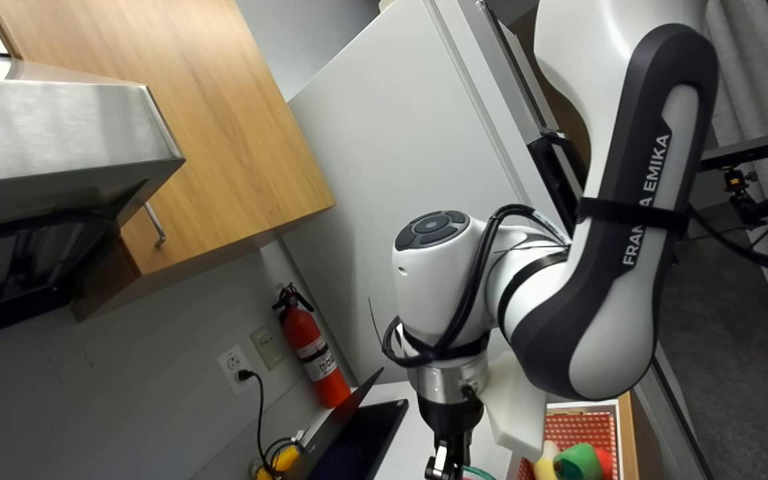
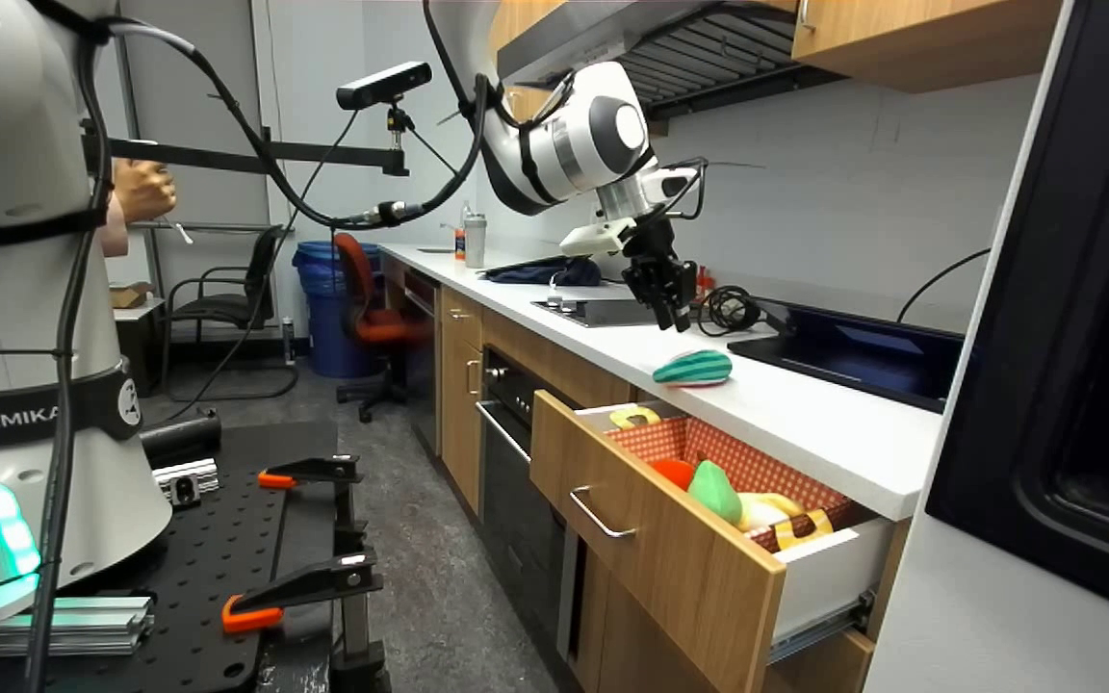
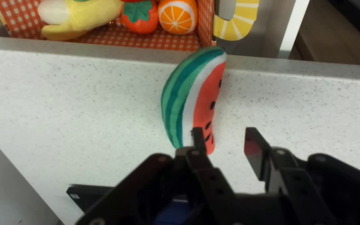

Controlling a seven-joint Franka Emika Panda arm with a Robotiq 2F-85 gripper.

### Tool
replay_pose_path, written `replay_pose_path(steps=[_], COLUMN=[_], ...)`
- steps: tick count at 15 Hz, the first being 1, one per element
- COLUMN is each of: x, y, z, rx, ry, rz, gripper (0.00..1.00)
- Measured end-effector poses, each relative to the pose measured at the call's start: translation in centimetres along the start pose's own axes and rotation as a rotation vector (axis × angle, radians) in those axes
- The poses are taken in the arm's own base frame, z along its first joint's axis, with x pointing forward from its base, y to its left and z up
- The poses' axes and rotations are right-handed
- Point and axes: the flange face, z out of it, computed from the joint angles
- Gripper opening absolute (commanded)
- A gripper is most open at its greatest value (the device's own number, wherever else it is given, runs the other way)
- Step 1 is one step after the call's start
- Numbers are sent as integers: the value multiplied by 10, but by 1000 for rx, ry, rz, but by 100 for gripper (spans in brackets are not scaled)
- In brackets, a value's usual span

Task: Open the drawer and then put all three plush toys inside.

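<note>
In my wrist view, my claw (image 3: 225, 137) is spread, gripping nothing. The plush watermelon (image 3: 183, 97) lies on the counter (image 3: 89, 109) toward my eleven o'clock. Its middle looks broad for my gap, so I'd sidle toward ten, straddle the slimmer near end, sink low and squeeze gently.

In an exterior view I hang above it, the pulled-out drawer (image 2: 660, 558) toward six o'clock holding a red toy (image 2: 672, 472), a green toy (image 2: 713, 493) and a yellow toy (image 2: 766, 505).

In an exterior view the drawer (image 1: 628, 437) sits at my three o'clock; a green sliver, probably watermelon, shows beside me.

In an exterior view, the bottom edge crops the drawer (image 1: 627, 437); in the wrist view, the tool (image 3: 225, 139) partly hides the watermelon (image 3: 190, 100).
</note>
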Motion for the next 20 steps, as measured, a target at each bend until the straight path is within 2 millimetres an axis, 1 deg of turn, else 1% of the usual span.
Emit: replay_pose_path(steps=[2, 3, 4, 5, 11, 12, 13, 14, 17, 20], x=[1, 2, 2, 3, 7, 8, 9, 10, 13, 18], y=[2, 3, 4, 6, 13, 13, 13, 13, 16, 23], z=[2, 3, 4, 6, 24, 27, 31, 34, 41, 46], rx=[-4, -6, -8, -11, -21, -22, -23, -25, -29, -28], ry=[1, 1, 0, 0, -10, -12, -13, -14, -15, -19], rz=[-3, -3, -2, -2, 5, 5, 5, 5, 9, 21], gripper=[85, 94, 98, 100, 100, 89, 74, 68, 42, 20])
